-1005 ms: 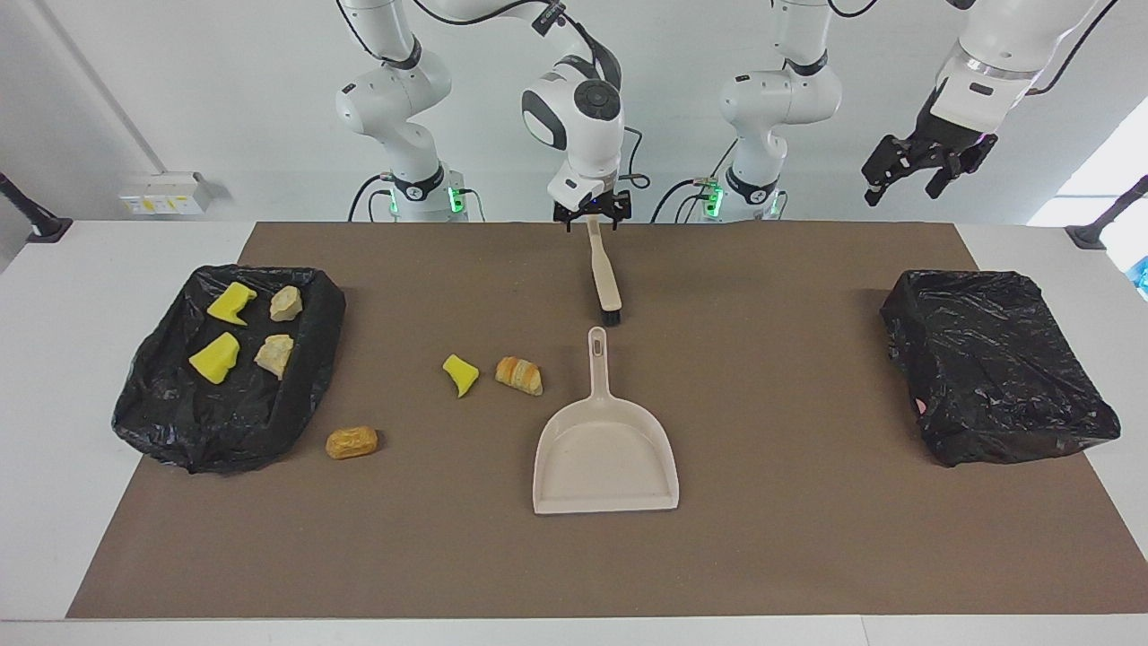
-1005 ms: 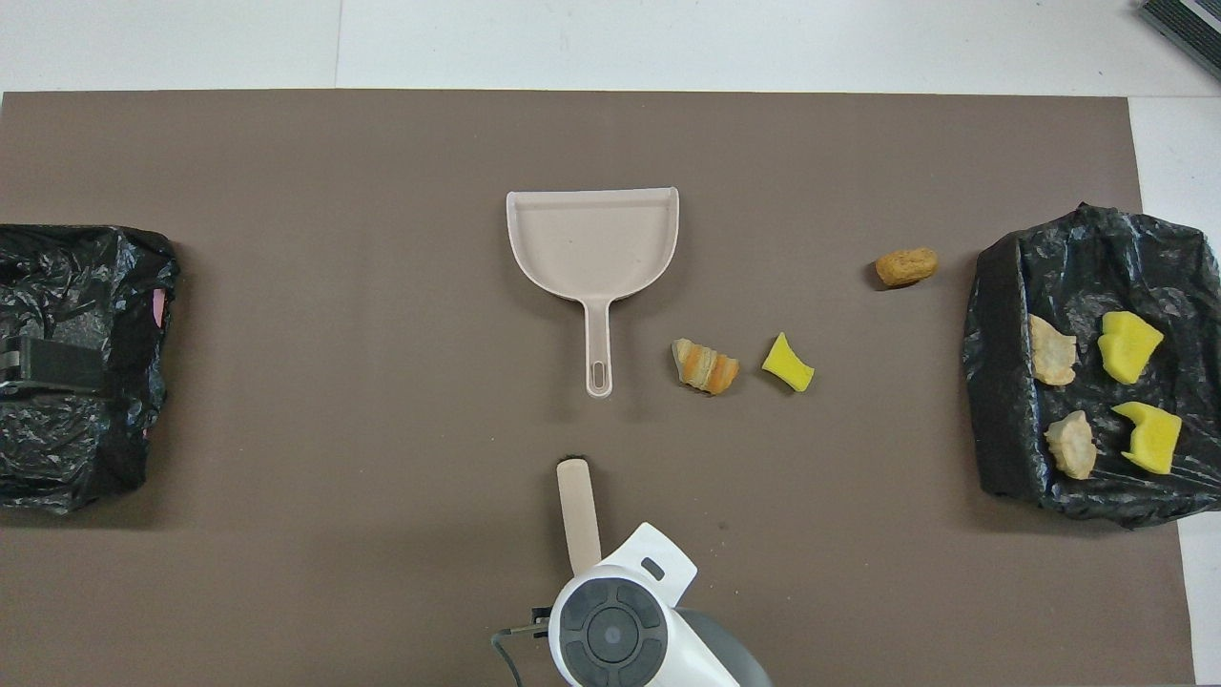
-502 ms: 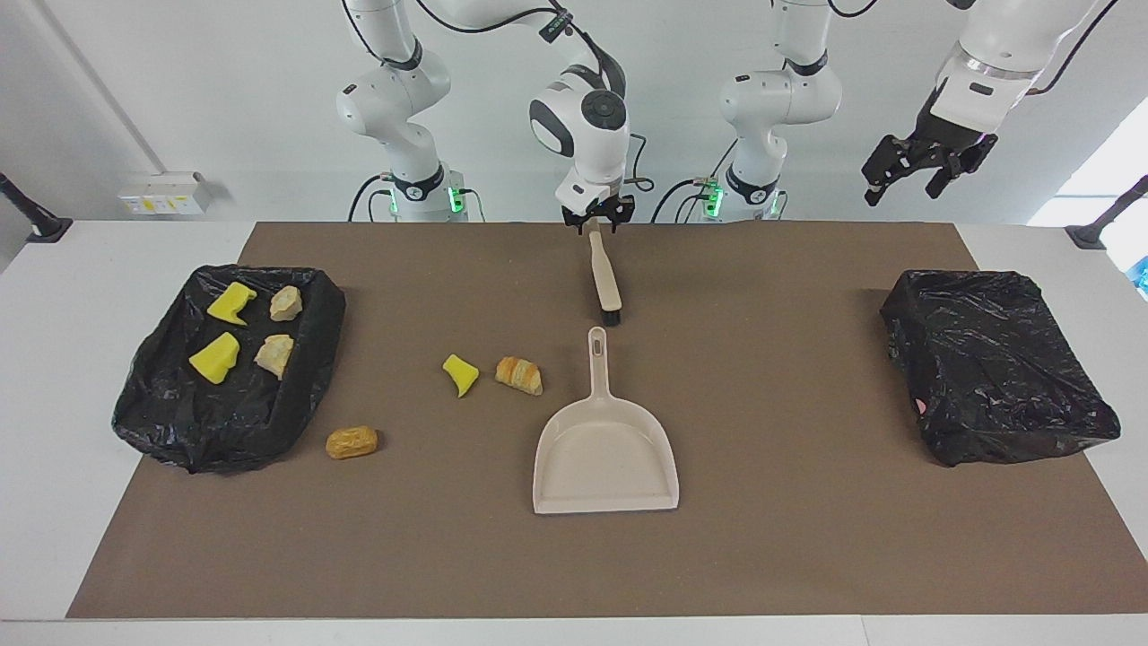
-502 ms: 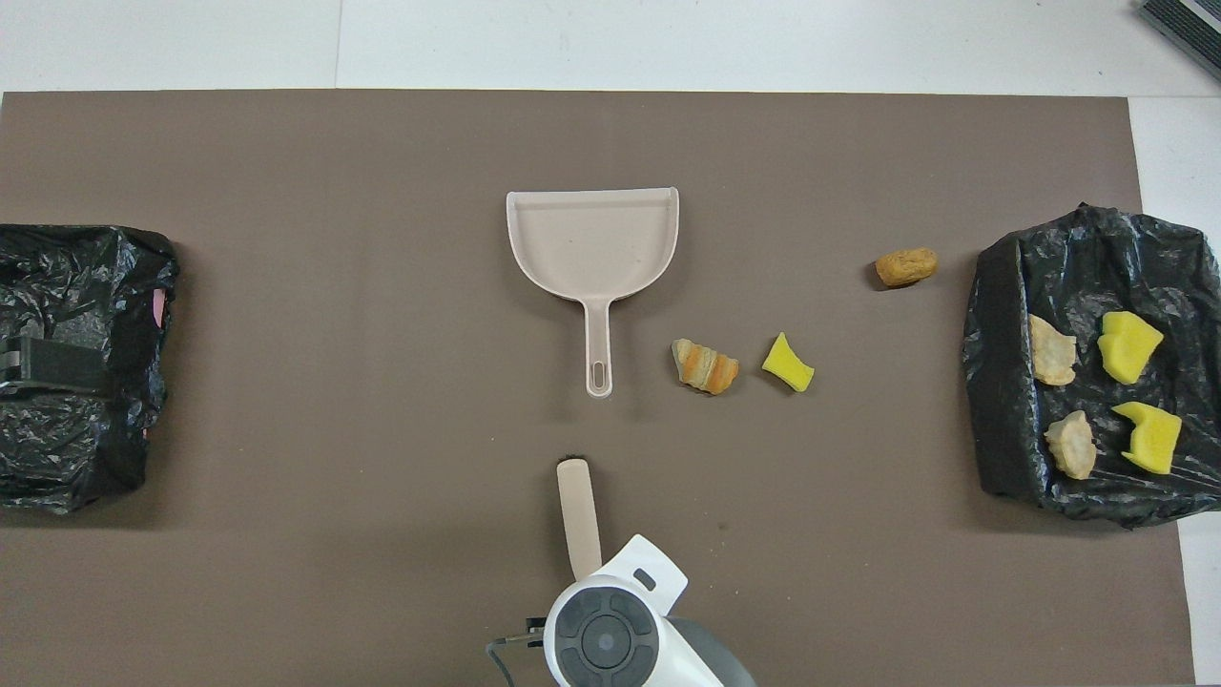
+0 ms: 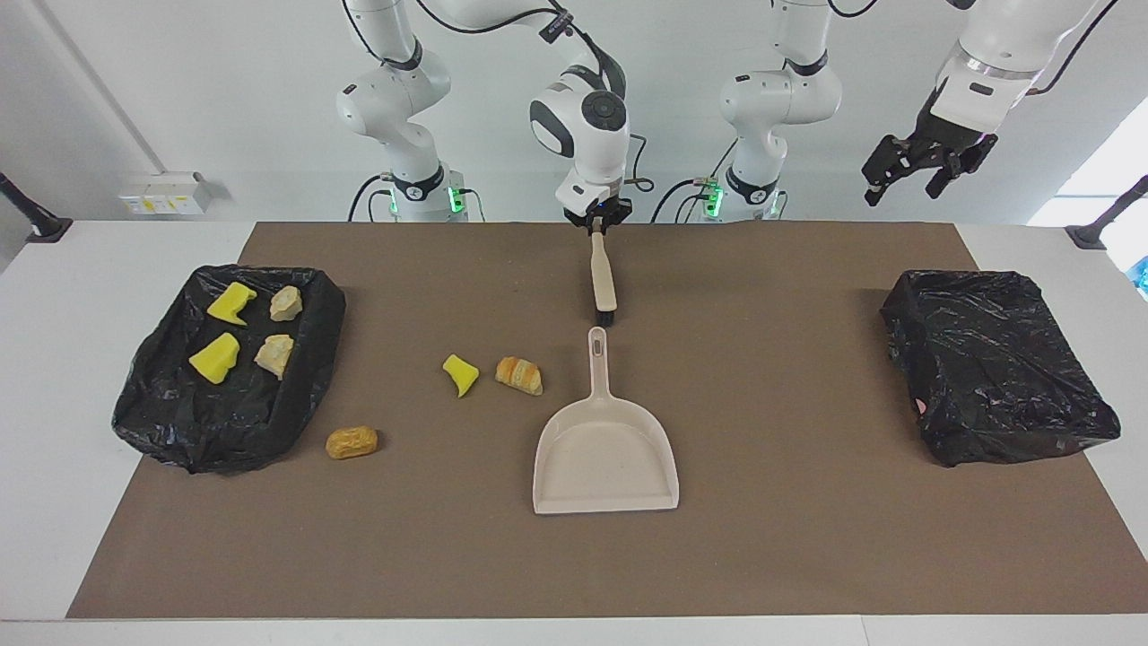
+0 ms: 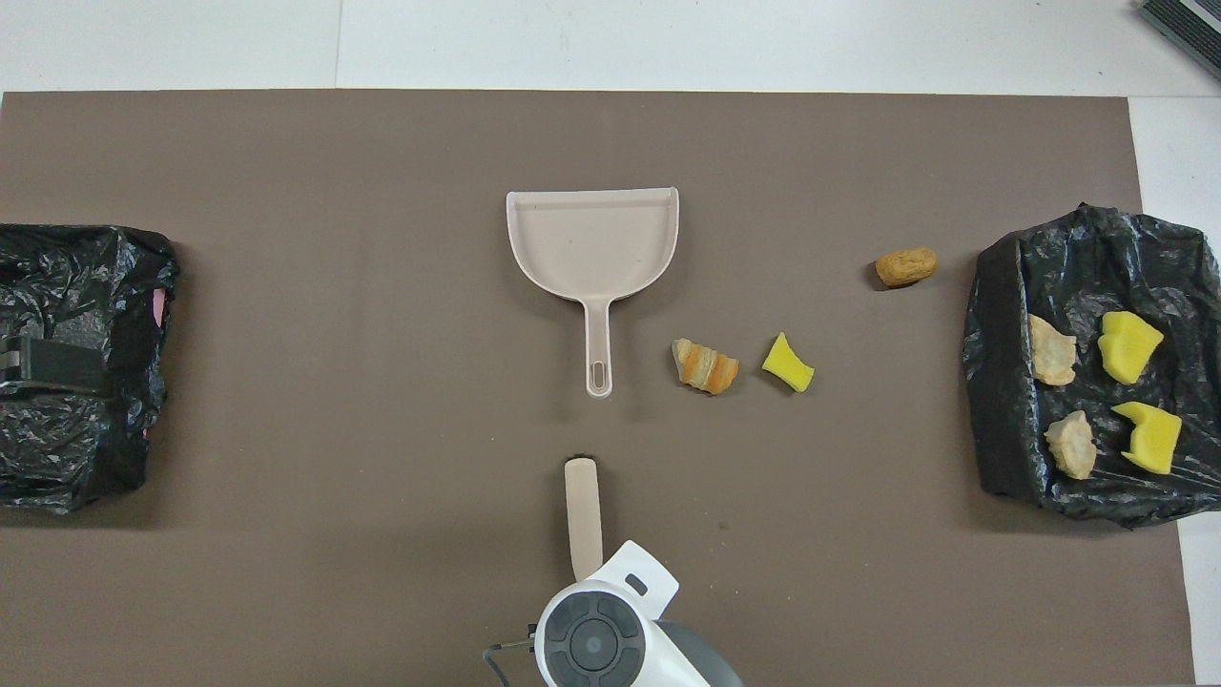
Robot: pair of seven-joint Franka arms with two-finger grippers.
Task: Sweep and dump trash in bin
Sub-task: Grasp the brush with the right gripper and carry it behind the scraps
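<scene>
Fingers (image 5: 595,218) newly clamped on brush (image 5: 603,278)

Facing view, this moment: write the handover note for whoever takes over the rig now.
Right claw: shut on the brush by its handle end, near the robots at mid-table; the bristles point at the dustpan.
Left claw: open, raised above the left arm's end of the table, waiting.
In the bin at the right arm's end: two yellow sponge wedges and two pale pastry pieces.
On the mat: a sponge wedge and a croissant piece beside the dustpan handle, and a bun beside that bin.
Second bin: nothing visible in it.
Left: sweep those three into the dustpan and dump them.
</scene>
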